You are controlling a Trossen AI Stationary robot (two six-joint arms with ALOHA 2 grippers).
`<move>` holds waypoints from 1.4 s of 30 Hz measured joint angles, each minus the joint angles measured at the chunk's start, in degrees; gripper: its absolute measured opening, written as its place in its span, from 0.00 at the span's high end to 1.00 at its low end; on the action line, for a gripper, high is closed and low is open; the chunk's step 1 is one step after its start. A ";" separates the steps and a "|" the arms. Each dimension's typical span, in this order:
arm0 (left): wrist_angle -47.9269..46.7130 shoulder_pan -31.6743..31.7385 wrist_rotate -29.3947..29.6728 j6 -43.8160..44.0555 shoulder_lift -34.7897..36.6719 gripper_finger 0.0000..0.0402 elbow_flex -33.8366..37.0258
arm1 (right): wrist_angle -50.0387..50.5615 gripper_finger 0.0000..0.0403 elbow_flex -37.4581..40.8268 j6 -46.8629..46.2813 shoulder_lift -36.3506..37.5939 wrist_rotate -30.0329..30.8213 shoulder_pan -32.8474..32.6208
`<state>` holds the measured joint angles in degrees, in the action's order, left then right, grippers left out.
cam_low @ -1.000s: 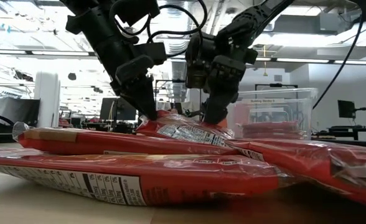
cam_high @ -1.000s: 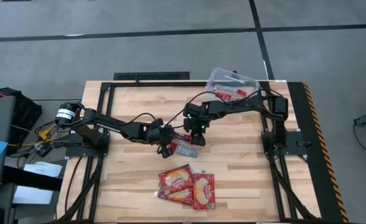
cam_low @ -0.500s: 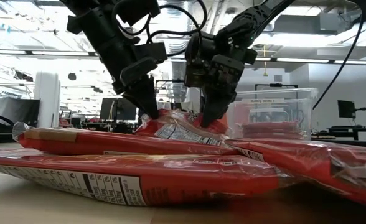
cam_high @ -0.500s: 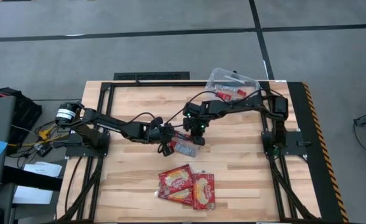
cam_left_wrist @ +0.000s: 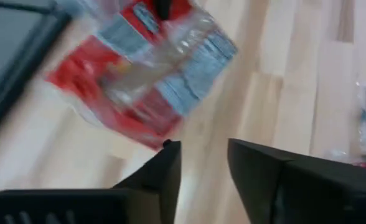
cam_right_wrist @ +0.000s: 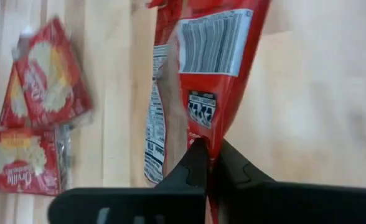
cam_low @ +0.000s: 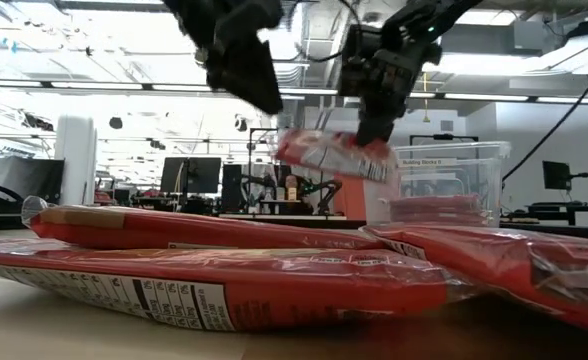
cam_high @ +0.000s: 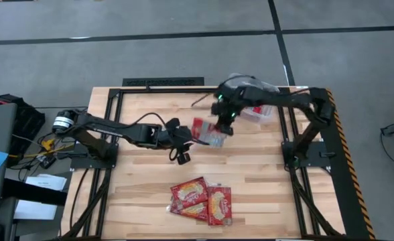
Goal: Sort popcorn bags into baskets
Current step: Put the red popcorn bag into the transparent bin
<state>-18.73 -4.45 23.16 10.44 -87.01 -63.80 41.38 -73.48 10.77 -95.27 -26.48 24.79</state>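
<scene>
right arm: i see it reaching from the right side of the table (cam_high: 143, 171) toward the middle, elbow raised, wrist pointing down.
right end effector (cam_high: 222, 125): pinched tight on one edge of a popcorn bag (cam_high: 207, 132); in the right wrist view the fingers (cam_right_wrist: 198, 163) meet on the red film.
held bag: hangs clear of the table in the low view, tilted, red with silver-grey printed panels and a barcode; it sits between the two end effectors, just short of the tub (cam_high: 254, 100).
left arm: stretched over the table from the left, gripper raised well clear of it, wrist near the centre.
left end effector (cam_high: 181, 136): fingers (cam_left_wrist: 161, 177) parted, nothing between them; the bag floats just ahead of them, not touching.
tub: clear plastic, at the far right part of the table, red packets inside.
remaining bags (cam_high: 202, 201): a small overlapping cluster at the near edge, red with yellow-cream ovals, lying flat.
</scene>
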 joint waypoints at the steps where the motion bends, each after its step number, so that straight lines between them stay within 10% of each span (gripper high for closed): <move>1: -0.64 0.00 1.23 -1.01 0.28 0.67 -1.18 | 0.27 0.98 -0.01 0.15 1.44 0.04 1.54; 16: -6.68 0.60 8.12 -6.33 0.57 0.52 -9.16 | 9.62 0.98 -3.22 5.97 21.64 12.01 27.81; 25: -7.49 1.86 8.11 -5.52 0.55 0.52 -9.14 | 21.98 0.93 -3.29 13.60 14.80 12.93 36.86; 42: -9.16 3.92 7.08 -5.28 0.53 0.52 -9.10 | 23.54 0.88 -3.29 19.35 2.80 17.78 34.80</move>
<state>-27.90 -0.53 30.24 5.16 -86.48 -72.90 64.92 -76.77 30.12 -92.48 -8.69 59.59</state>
